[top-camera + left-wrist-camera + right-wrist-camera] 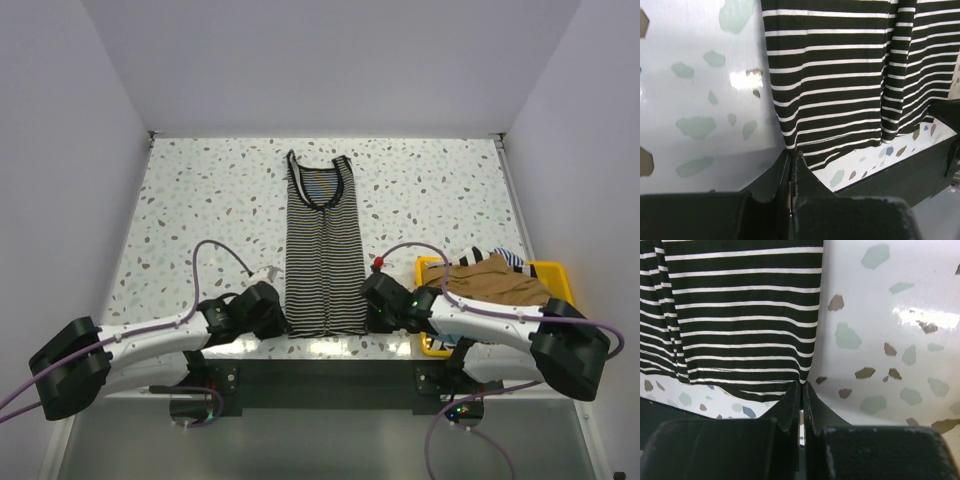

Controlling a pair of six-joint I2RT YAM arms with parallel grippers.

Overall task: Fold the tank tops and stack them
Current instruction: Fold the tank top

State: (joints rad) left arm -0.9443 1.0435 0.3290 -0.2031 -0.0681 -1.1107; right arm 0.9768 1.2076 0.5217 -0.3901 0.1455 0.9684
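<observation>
A thin black-and-white striped tank top [325,250] lies flat and lengthwise on the speckled table [200,200], neck at the far end. My left gripper [277,322] is shut on its near left hem corner; in the left wrist view the striped cloth [840,75] runs into the closed left gripper [791,154]. At the near right hem corner my right gripper [371,312] is shut; in the right wrist view that striped cloth [740,305] pinches between the tips of the right gripper [802,386]. A tan-brown tank top [495,280] lies in the yellow bin.
A yellow bin [552,270] at the right near edge holds the tan top and other striped cloth [500,256]. White walls enclose the table on three sides. A dark rail [320,375] runs along the near edge between the arm bases.
</observation>
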